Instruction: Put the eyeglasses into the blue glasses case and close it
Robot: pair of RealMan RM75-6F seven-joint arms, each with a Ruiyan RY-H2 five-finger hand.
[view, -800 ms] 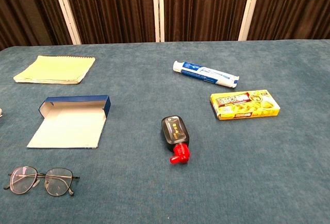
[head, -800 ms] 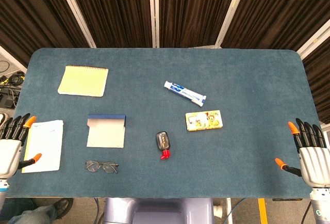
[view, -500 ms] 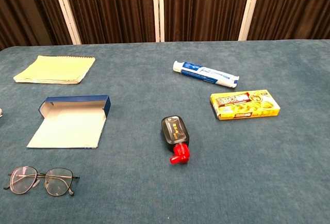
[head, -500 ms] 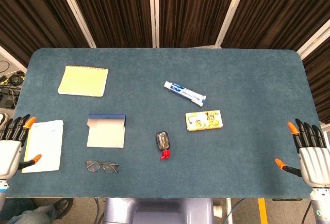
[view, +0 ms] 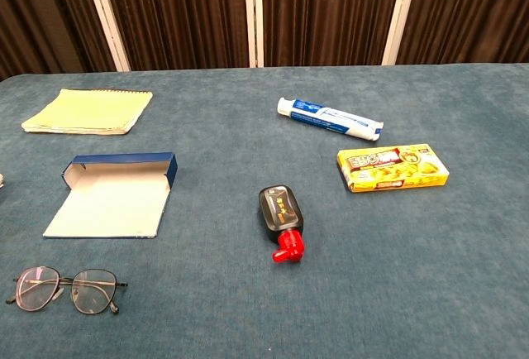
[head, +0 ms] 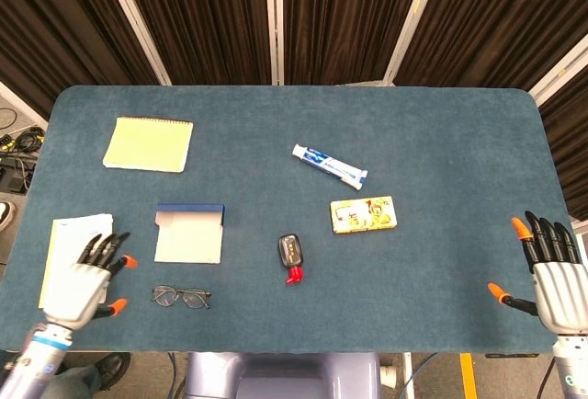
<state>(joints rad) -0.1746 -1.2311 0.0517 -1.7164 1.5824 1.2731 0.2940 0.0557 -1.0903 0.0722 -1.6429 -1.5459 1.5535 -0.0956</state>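
Note:
The eyeglasses (head: 181, 297) (view: 64, 289), thin dark wire frames, lie folded near the table's front edge. Just behind them the blue glasses case (head: 189, 233) (view: 113, 195) lies open, its pale lid flat toward me and its blue rim at the far side. My left hand (head: 85, 282) hovers over the table's front left, to the left of the eyeglasses, fingers spread and empty. Off the table's front right corner my right hand (head: 549, 272) stays with fingers apart, holding nothing. Neither hand shows in the chest view.
A yellow notepad (head: 148, 144) lies back left and a white paper pad (head: 64, 241) sits beside the left hand. A toothpaste tube (head: 329, 166), a yellow box (head: 363, 214) and a black bottle with a red cap (head: 291, 257) lie mid-table.
My left hand has moved right from off the table's left edge to over the white pad, closer to the eyeglasses. The right hand and the objects have not moved.

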